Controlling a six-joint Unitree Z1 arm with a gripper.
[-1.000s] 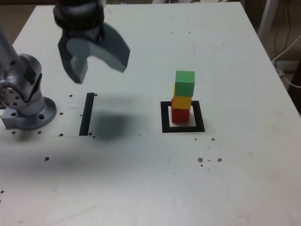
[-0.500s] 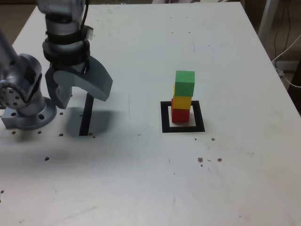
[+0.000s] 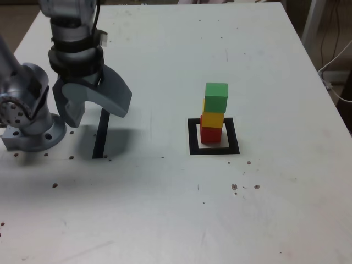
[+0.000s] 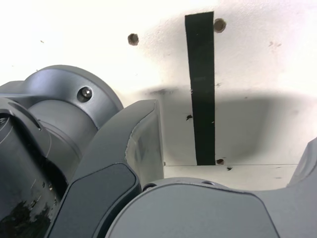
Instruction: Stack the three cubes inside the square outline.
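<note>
Above strip (image 3: 101, 133), pincer (image 3: 94, 113) wide, empty.

The green cube (image 3: 216, 97) tops the yellow cube (image 3: 213, 119), and the red cube (image 3: 210, 133) is lowest. The square outline (image 3: 214, 149) is black with a pale centre. The thin strip (image 3: 100, 134) is plain black too. The worktop (image 3: 165, 209) is white, speckled with small dark spots. The gripper (image 3: 93, 110) has dull grey jaws.

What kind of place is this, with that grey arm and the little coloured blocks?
Probably a robotics lab test bench: a robot arm base bolted to a white table, black tape marks on it, and cables beside it.
</note>
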